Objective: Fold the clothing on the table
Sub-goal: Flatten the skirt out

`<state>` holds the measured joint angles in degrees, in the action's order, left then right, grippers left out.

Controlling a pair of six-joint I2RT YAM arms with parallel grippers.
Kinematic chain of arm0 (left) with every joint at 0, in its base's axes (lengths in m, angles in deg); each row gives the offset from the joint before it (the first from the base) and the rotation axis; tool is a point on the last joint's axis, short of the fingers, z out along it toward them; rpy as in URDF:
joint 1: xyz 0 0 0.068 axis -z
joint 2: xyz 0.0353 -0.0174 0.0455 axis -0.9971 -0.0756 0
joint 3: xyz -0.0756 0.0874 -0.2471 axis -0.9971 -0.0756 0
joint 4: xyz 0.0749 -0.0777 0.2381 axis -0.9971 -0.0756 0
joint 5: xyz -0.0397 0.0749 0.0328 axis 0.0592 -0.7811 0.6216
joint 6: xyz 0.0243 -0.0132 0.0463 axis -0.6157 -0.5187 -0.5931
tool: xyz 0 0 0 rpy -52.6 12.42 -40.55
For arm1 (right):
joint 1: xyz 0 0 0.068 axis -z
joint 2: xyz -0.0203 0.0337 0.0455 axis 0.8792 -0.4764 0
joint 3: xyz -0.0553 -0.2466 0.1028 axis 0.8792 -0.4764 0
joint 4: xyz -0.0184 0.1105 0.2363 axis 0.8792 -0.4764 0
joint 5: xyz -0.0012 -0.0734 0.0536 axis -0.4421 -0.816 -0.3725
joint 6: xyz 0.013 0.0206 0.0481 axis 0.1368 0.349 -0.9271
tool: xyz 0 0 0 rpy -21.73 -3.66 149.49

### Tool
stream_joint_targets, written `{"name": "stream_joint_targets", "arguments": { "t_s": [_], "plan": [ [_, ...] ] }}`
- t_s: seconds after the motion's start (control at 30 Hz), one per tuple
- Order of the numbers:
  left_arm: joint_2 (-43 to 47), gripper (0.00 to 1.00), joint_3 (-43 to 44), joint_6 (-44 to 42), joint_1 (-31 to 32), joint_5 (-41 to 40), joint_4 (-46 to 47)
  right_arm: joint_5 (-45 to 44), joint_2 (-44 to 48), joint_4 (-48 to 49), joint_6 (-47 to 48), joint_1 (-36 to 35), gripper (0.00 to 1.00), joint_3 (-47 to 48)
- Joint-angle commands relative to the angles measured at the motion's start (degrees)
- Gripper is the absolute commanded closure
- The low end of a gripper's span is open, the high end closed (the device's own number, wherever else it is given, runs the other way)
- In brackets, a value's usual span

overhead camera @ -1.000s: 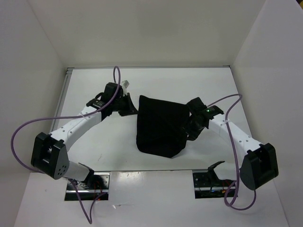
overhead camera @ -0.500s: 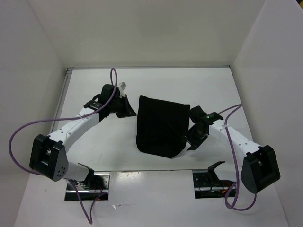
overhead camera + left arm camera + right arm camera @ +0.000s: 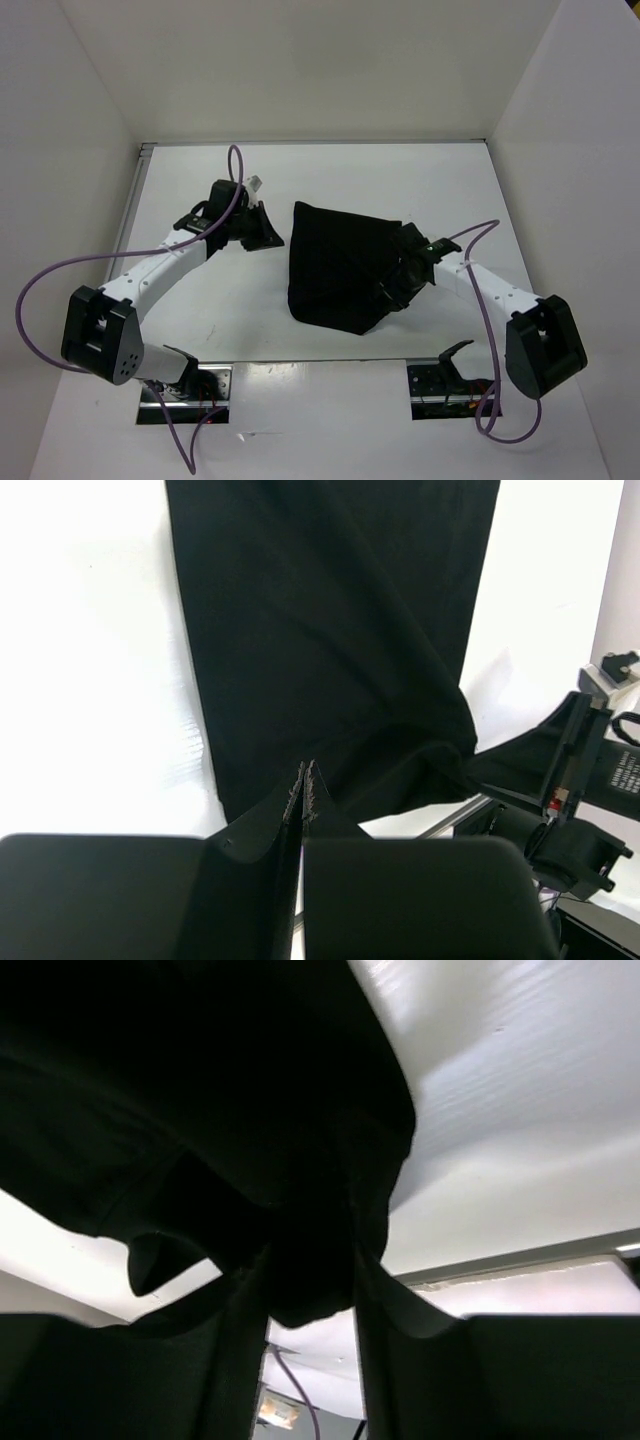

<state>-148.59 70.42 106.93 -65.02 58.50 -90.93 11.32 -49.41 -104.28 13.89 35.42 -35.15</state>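
The black clothing point(image 3: 338, 262) lies folded in a rough trapezoid on the middle of the white table point(image 3: 215, 305). My left gripper point(image 3: 268, 228) is shut and empty, just off the cloth's left edge; in the left wrist view its tips point(image 3: 305, 772) meet in front of the clothing point(image 3: 330, 630). My right gripper point(image 3: 390, 290) is at the cloth's lower right edge. In the right wrist view its jaws point(image 3: 310, 1260) stand apart, with a bunched fold of the clothing point(image 3: 200, 1090) pushed in between the fingers.
White walls enclose the table on three sides. A metal rail point(image 3: 310, 142) runs along the far edge. Purple cables point(image 3: 40, 285) loop off both arms. Two mounting plates point(image 3: 445, 385) sit at the near edge.
My right gripper has moved left from beside the cloth onto its lower right edge, and its jaws have narrowed a little. The left gripper has drawn slightly back to the left, still shut.
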Motion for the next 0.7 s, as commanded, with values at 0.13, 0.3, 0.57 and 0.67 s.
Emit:
{"name": "stream_joint_targets", "arguments": {
  "t_s": [0.13, 0.3, 0.57, 0.67],
  "plan": [
    [3.8, 0.97, 0.0, 0.0, -0.3, 1.0, -0.8, -0.8, 0.0, 0.9, -2.4, -5.2, 1.0, 3.5],
    [4.6, 0.97, 0.5, -0.5, -1.5, 0.5, -0.8, -2.9, -8.6, 4.4, 3.1, -4.5, 1.0, 18.1],
    [4.0, 0.97, 0.4, -1.1, -5.4, 0.5, -2.5, -9.3, -13.6, 9.7, 12.9, -9.5, 1.0, 47.6],
    [4.6, 0.97, -1.1, -1.1, -6.0, 0.5, -2.5, -7.6, -2.1, 13.8, 8.1, -9.6, 1.0, 35.5]
  ]
}}
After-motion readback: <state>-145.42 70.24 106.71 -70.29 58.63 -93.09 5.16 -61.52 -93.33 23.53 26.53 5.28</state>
